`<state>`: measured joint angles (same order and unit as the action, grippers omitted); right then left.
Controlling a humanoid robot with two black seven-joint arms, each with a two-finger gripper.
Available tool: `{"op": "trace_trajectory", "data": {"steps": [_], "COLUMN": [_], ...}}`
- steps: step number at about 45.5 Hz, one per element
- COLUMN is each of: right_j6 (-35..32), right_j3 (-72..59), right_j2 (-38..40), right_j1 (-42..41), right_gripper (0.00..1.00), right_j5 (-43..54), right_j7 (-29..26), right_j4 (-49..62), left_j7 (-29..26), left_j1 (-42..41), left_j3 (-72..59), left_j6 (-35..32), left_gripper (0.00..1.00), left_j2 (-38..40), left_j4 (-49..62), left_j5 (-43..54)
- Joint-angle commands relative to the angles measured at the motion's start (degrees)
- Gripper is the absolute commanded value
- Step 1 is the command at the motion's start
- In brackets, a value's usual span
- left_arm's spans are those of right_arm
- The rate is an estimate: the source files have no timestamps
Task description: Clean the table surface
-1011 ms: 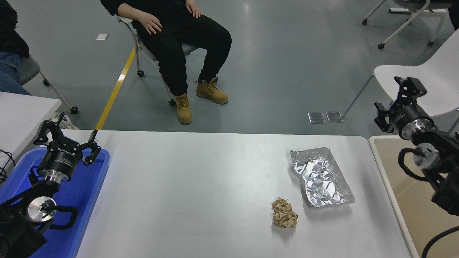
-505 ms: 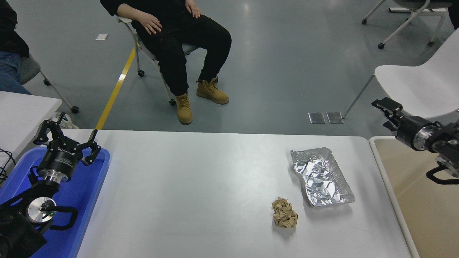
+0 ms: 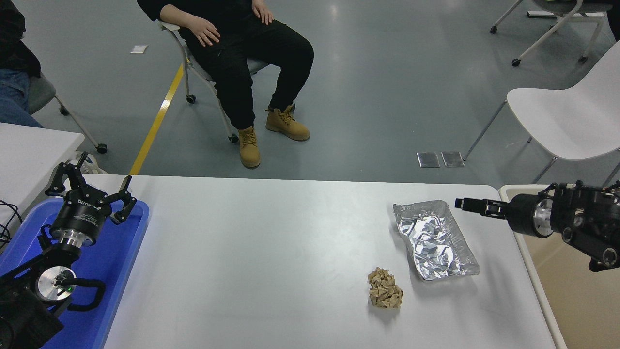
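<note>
Right black tool [image 3: 466, 203] reaching in level from the right edge, just beside the far corner of the crumpled silver foil tray [image 3: 434, 240], grip state impossible to tell edge-on; left black tool [image 3: 89, 186] parked spread over the blue plastic bin [image 3: 116, 252]. Approach step, apparently: wide glossy white tabletop [image 3: 271, 252] not yet cleared, tray and crumpled brown paper wad [image 3: 384, 288] lying on its right half. Next, likely: lower onto the tray rim and pinch it without crushing the thin foil.

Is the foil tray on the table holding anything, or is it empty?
Empty. The foil tray sits open side up on the table surface, and only crinkled foil shows inside; the brown paper wad lies outside it, nearer the camera.
</note>
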<state>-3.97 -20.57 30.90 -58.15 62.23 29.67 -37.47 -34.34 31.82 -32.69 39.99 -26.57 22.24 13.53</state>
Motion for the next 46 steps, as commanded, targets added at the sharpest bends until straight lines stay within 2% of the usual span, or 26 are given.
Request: {"op": "trace_trajectory", "data": {"steps": [1, 8, 26, 43, 46], "right_j6": [2.4, 2.7, 6.2, 8.1, 8.1], "right_j3": [-4.5, -4.4, -4.4, -4.5, -4.5], "right_j2": [-5.6, -9.2, -10.4, -13.3, -13.6], "right_j1": [1.0, 4.9, 7.3, 8.8, 9.1], "right_gripper": [0.84, 0.84, 0.84, 0.71, 0.63], "right_j5": [3.0, 2.5, 2.5, 2.5, 2.5], "right_j7": [0.3, 0.3, 0.3, 0.3, 0.3], "right_j4": [4.6, 13.0, 15.1, 19.5, 19.7], "left_j7": [0.0, 0.0, 0.0, 0.0, 0.0], "left_j1": [0.0, 0.0, 0.0, 0.0, 0.0], "left_j3": [0.0, 0.0, 0.0, 0.0, 0.0], "left_j6": [0.0, 0.0, 0.0, 0.0, 0.0], "left_gripper": [1.00, 1.00, 1.00, 1.00, 1.00], "left_j2": [0.0, 0.0, -0.1, -0.1, 0.0], "left_j4": [0.0, 0.0, 0.0, 0.0, 0.0], "left_j5": [0.0, 0.0, 0.0, 0.0, 0.0]}}
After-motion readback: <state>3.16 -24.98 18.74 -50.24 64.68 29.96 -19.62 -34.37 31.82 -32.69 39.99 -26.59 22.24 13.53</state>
